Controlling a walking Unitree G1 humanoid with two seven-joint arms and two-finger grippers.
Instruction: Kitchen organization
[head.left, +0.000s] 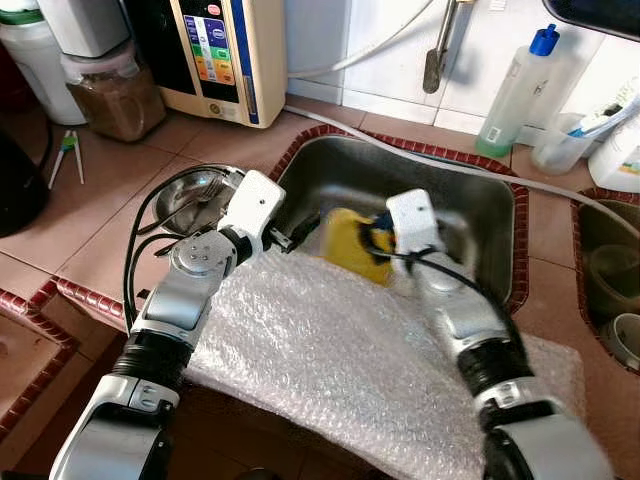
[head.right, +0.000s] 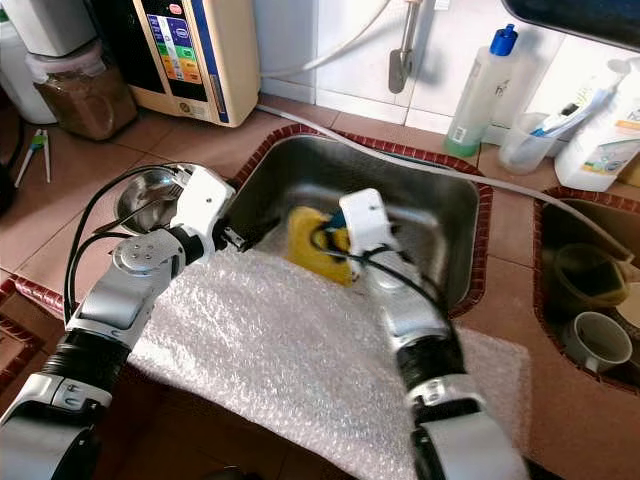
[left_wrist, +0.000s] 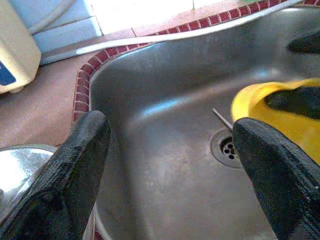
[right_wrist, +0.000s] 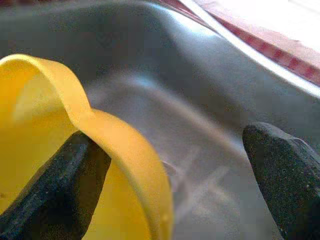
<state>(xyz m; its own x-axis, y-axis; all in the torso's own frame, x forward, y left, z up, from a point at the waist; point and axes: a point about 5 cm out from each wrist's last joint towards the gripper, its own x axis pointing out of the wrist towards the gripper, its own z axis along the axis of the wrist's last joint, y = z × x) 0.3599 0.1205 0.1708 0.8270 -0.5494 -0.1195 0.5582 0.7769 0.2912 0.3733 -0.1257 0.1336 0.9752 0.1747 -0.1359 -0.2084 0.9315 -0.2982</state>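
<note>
fingers open around the rim of a curved yellow plastic bowl (head.left: 355, 243), right hand (right_wrist: 170, 175), over steel sink (head.left: 470, 200)

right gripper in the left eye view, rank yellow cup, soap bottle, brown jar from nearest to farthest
From the right gripper, over the sink:
1. Yellow cup, right at its fingers.
2. Soap bottle, on the counter behind the sink, to the right.
3. Brown jar, far back left corner.

No lettering is legible: the cream appliance (head.left: 222, 55) far left carries coloured button labels, too small and blurred to read.
</note>
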